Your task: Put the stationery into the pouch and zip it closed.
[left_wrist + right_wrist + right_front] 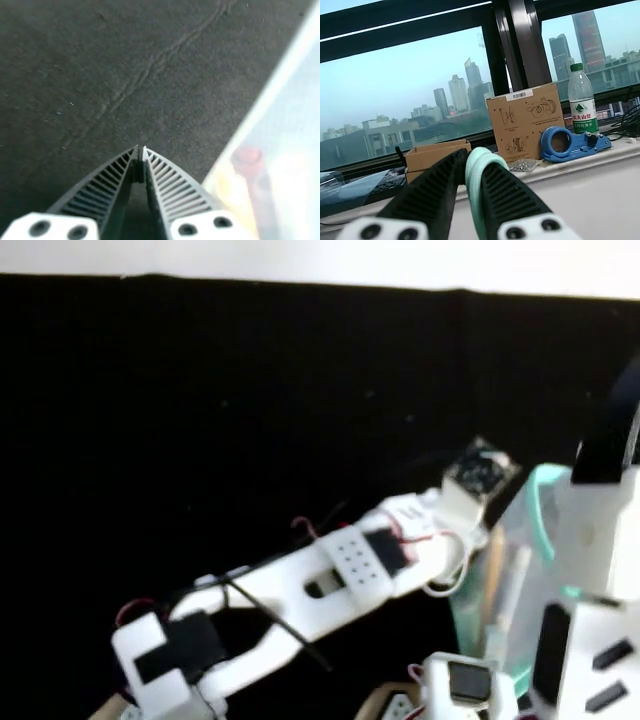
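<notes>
From where I stand the job looks well on. The clear plastic pouch with a mint-green edge (520, 570) stands lifted at about four o'clock on the black cloth-covered table (250, 390). Through its wall I can make out stationery (240, 185), namely a yellow-orange stick (492, 570) and a small red blob (247, 156), so I'd judge the loading is mostly or wholly done. What seems left is the zip. I cannot tell how far it is drawn, as I can't pick out the slider.

The right gripper (475, 161), with black ribbed jaws, is pinching the pouch's mint-green edge band – closed down with just the band between them. It holds that edge up off the table, facing a window sill with a brown cardboard box (525, 120), a plastic water bottle (581, 102) and a blue tape dispenser (570, 142).

The left gripper (139, 150) hangs over bare cloth on the pouch's nine o'clock side, just beside the clear wall and, as far as I can see, not touching it. Its jaws are pressed together at the tips and hold nothing. My guess is it would have to spread and find the zip pull, with the right one bracing the edge
</notes>
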`<act>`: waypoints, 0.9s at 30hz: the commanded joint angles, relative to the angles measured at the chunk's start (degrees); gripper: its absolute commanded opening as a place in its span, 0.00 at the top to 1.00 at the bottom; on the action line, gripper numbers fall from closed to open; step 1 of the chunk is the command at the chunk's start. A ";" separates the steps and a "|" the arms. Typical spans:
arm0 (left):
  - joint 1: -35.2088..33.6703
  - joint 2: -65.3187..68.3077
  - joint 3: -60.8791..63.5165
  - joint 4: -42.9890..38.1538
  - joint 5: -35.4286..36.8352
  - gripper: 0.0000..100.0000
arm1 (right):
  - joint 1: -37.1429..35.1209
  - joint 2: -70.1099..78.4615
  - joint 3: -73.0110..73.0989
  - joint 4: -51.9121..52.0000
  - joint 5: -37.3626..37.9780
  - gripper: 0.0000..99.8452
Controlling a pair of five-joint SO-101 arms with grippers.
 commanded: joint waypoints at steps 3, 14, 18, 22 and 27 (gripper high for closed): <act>1.80 0.31 -3.21 -0.97 -0.62 0.99 | -0.13 2.15 -1.63 -6.29 -0.44 0.99; -16.57 -1.45 -3.30 2.81 -0.62 0.99 | -0.04 3.12 -1.10 -6.55 -0.26 0.99; -20.26 -6.55 -3.12 10.37 -0.62 0.99 | 0.75 3.12 -1.01 -6.46 -0.62 0.99; -20.97 -13.41 -2.95 17.23 -0.62 0.99 | 2.77 3.12 -1.27 -6.55 -3.16 0.99; -20.53 -25.10 -3.30 27.69 -0.53 0.99 | 3.91 3.12 -1.10 -6.73 -5.54 0.99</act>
